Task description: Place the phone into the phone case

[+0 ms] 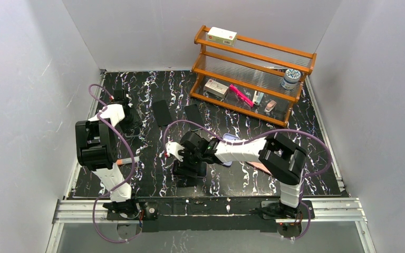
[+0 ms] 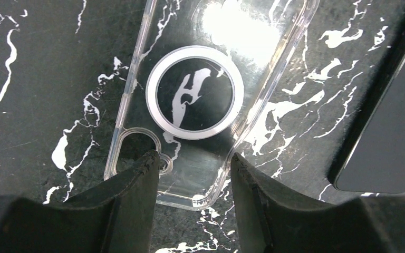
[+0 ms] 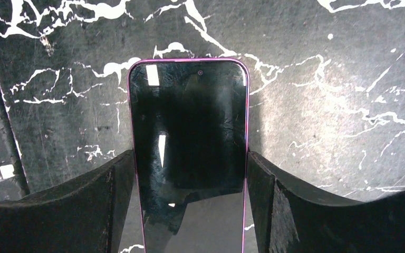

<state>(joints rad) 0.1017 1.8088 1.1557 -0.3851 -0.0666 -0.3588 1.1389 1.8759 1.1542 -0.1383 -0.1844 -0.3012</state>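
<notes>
The phone case (image 2: pixel 200 174) is clear with a white ring (image 2: pixel 194 92) and lies flat on the black marble table. My left gripper (image 2: pixel 195 161) straddles its near corner. One finger (image 2: pixel 137 184) sits at the camera cutout and the other (image 2: pixel 248 184) presses the case's outer edge. The phone (image 3: pixel 190 126) has a dark screen and a pink rim. It lies between the fingers (image 3: pixel 111 184) of my right gripper (image 3: pixel 191 158), and both fingers touch its long sides. Seen from above, the right gripper (image 1: pixel 182 161) is near the table's front middle. The left arm reaches to the far left.
A wooden rack (image 1: pixel 253 68) with boxes, a jar and a pink item stands at the back right. Two dark flat slabs (image 1: pixel 162 112) (image 1: pixel 194 113) lie mid-table; one (image 2: pixel 390 132) is just right of the case. A blue object (image 1: pixel 231 138) lies by the right forearm.
</notes>
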